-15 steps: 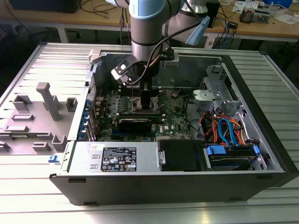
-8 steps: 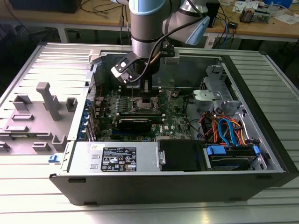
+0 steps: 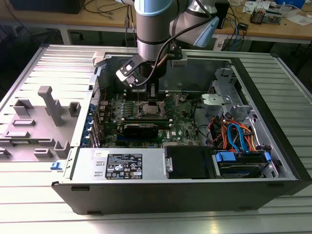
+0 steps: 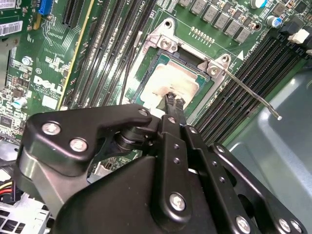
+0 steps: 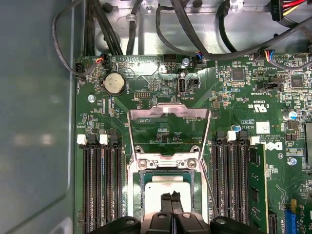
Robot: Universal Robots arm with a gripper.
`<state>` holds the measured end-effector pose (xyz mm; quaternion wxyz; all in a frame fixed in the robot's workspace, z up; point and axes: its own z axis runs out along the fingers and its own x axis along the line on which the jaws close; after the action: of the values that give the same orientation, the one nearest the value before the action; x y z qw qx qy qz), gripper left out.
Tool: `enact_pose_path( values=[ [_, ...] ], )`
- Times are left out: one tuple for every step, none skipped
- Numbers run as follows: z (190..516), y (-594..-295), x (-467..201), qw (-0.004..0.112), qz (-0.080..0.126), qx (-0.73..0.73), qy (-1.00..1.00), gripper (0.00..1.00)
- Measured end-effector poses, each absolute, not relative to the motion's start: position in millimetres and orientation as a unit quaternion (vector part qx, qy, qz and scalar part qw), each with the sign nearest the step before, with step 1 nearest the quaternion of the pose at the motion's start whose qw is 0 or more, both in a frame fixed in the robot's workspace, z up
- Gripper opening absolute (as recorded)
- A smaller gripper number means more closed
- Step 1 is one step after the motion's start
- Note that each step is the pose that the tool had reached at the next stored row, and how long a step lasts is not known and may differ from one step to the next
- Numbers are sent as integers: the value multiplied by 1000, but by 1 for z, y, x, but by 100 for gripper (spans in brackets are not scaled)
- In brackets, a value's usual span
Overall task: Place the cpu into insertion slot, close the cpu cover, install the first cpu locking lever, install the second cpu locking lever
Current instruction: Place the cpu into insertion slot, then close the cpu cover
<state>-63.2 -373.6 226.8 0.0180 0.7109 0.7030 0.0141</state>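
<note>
Ribbed metal bench (image 3: 29, 214) across the exterior view, with an open black computer case (image 3: 146, 195) lying at centre. Down into it from upper centre, the arm (image 3: 156, 29), over the green board (image 5: 234, 102). Under the fingertips, the insertion slot (image 5: 135, 195), with the cpu (image 5: 165, 185) already seated flat inside. Directly above the cpu's silver top, touching or nearly so, the end effector (image 5: 170, 199), tips pinched together and gripping nothing. Beyond the tips, toward the coin battery (image 5: 115, 83), the cpu cover (image 5: 168, 112), standing open, hinge line crosswise to the fingers. Beside the slot, a thin locking lever (image 4: 251, 92), raised free.
</note>
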Motion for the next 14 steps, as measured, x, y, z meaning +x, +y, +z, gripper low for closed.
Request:
enact_pose_path(
  values=[
    [227,-374,-63,18,14,711,703,11],
    [227,-374,-63,18,14,711,703,11],
    [227,-374,-63,18,14,711,703,11],
    [227,-374,-63,18,14,711,703,11],
    [227,-374,-63,18,14,711,703,11],
    [227,-374,-63,18,14,711,703,11],
    [227,-374,-63,18,14,711,703,11],
    [227,-374,-63,18,14,711,703,11],
    [227,-374,-63,18,14,711,703,11],
    [227,-374,-63,18,14,711,703,11],
    [227,-374,-63,18,14,711,703,11],
    [227,-374,-63,18,14,711,703,11],
    [227,-374,-63,18,14,711,703,11],
    [228,-374,-63,18,14,711,703,11]
  ],
)
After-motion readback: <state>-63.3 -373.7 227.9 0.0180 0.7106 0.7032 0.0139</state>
